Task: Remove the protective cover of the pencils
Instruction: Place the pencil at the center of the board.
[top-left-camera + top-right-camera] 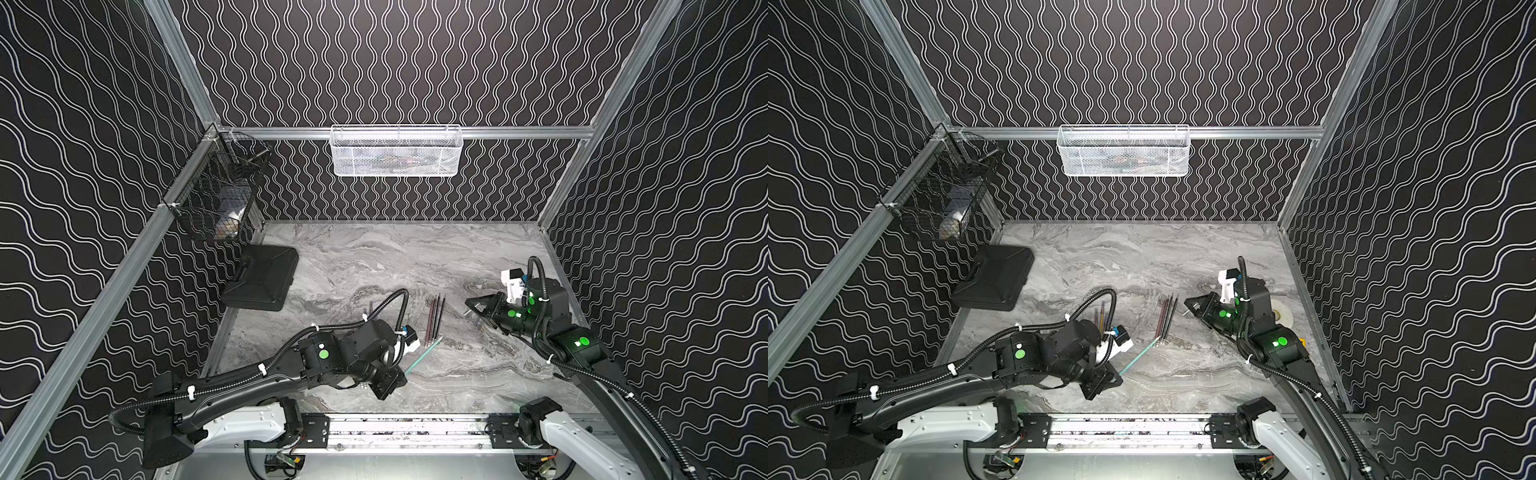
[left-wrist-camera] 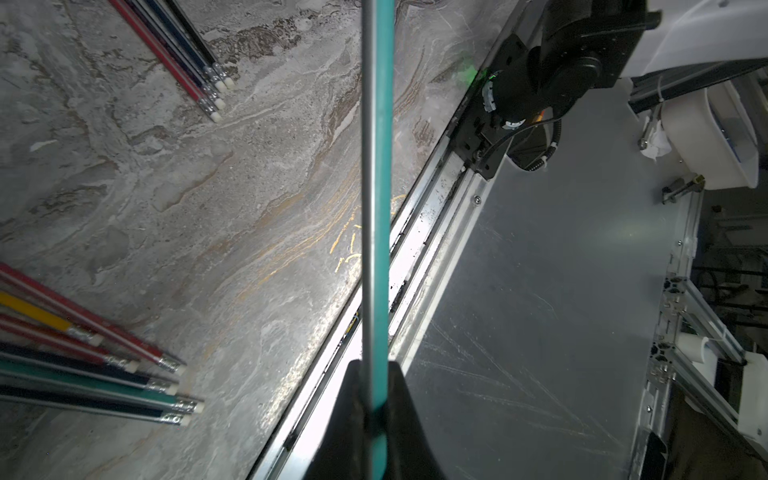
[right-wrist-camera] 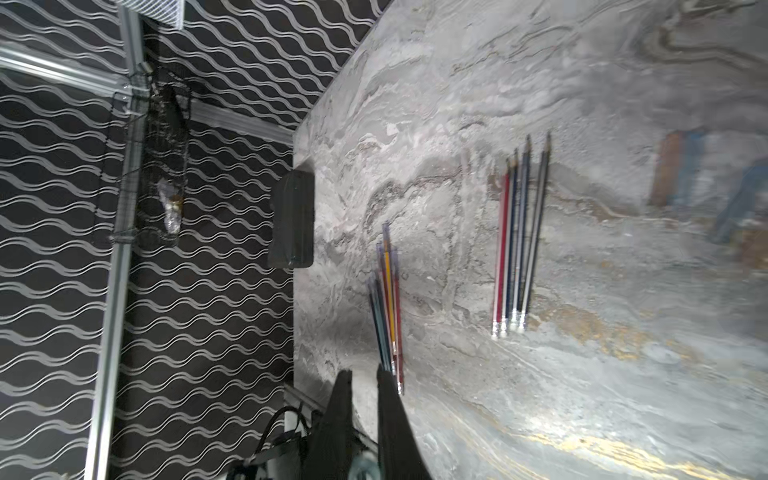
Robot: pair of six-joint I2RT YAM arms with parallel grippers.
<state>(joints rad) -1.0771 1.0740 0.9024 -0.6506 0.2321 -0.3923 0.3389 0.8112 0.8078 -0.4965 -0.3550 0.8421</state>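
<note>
My left gripper (image 1: 398, 376) (image 2: 375, 374) is shut on a teal pencil (image 1: 424, 354) (image 1: 1140, 355) (image 2: 380, 166), held low over the marble table; the pencil slants toward the table's middle. Its far end looks pale; I cannot tell whether a cover sits on it. A few dark and red pencils (image 1: 435, 318) (image 3: 519, 237) lie in a row mid-table with bare sharpened points. Several more pencils (image 1: 1100, 316) (image 3: 388, 299) lie beyond the left arm, with translucent covers (image 3: 385, 239) on their points. My right gripper (image 1: 468, 306) (image 3: 365, 374) hovers to the row's right, shut, a small pale thing between its fingers.
A black case (image 1: 262, 282) lies at the table's left edge. A black wire basket (image 1: 212, 195) hangs on the left rail and a white mesh basket (image 1: 395, 151) on the back rail. A white roll (image 1: 1283, 316) sits by the right arm. The arms' metal rail (image 1: 395, 428) runs along the front.
</note>
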